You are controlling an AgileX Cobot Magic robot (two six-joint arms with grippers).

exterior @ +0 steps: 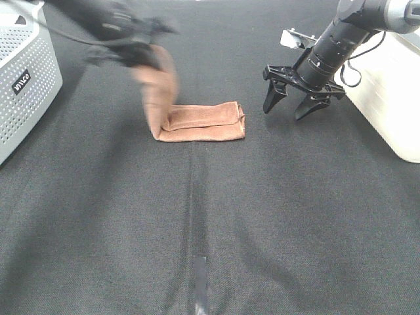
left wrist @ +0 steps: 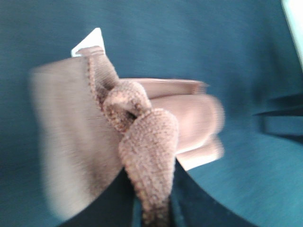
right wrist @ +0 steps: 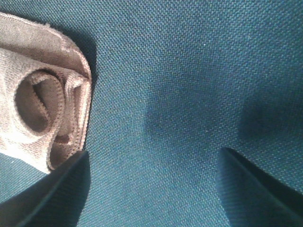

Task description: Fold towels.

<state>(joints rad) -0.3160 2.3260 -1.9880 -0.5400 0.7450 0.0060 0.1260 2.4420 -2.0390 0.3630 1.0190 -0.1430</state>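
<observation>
A: Bright, even light from above in the high view; only a faint shadow under the black right gripper [exterior: 284,113] on the dark woven table cloth [exterior: 295,223].
B: Heavy motion smear over the black left arm [exterior: 105,26] and the raised end of the reddish-brown terry towel [exterior: 190,121].
A: Same smear in the left wrist view; crisp only on the bunched loops nearest the lens.
B: Sharp weave in the right wrist view, teal cast, dark fingers [right wrist: 47,194] out of focus, two dim shadows ahead.
</observation>
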